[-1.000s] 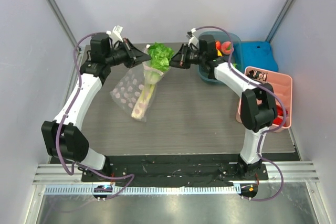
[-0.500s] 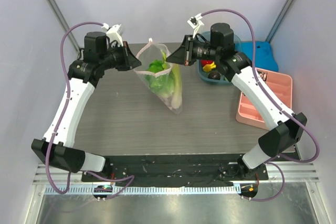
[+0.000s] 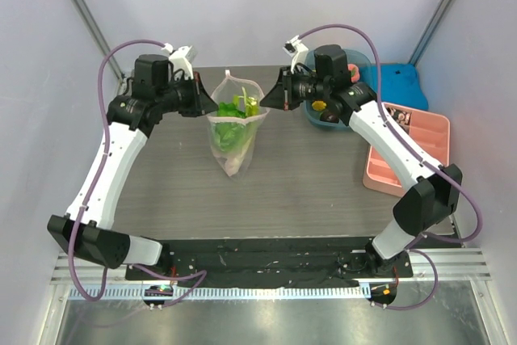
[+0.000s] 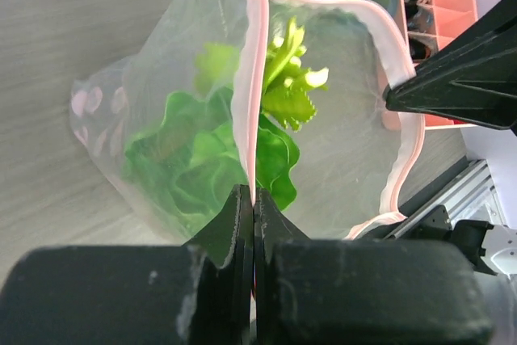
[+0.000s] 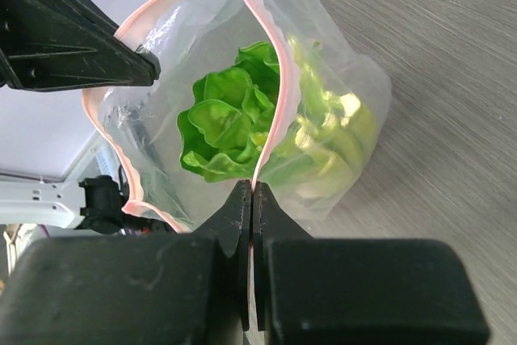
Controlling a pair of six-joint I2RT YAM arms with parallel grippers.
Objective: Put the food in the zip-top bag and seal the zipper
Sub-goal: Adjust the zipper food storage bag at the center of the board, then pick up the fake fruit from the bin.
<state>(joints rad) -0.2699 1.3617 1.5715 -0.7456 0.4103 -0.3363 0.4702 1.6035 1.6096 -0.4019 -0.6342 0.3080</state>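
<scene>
The zip-top bag [image 3: 234,136] hangs mouth-up between my two grippers above the back of the table. My left gripper [image 3: 207,103] is shut on the pink zipper strip [image 4: 257,111] at the left side of the mouth. My right gripper [image 3: 264,102] is shut on the same strip [image 5: 271,111] at the right side. The mouth gapes open between them. The lettuce head [image 4: 202,159] lies inside the bag and shows in the right wrist view [image 5: 230,123]. The celery-like stalk [image 5: 335,139] stands beside it, its leafy top [image 4: 292,78] near the mouth. I see no small red fruit in the bag.
A teal bowl [image 3: 358,64] with toy items stands at the back right, behind my right arm. A blue lid-like thing [image 3: 397,86] lies beside it. A pink compartment tray [image 3: 424,147] sits along the right edge of the table.
The bag has gone from slanted toward the table to hanging upright between the grippers. The lettuce and stalk have slid down inside it. The grippers have drawn slightly apart.
</scene>
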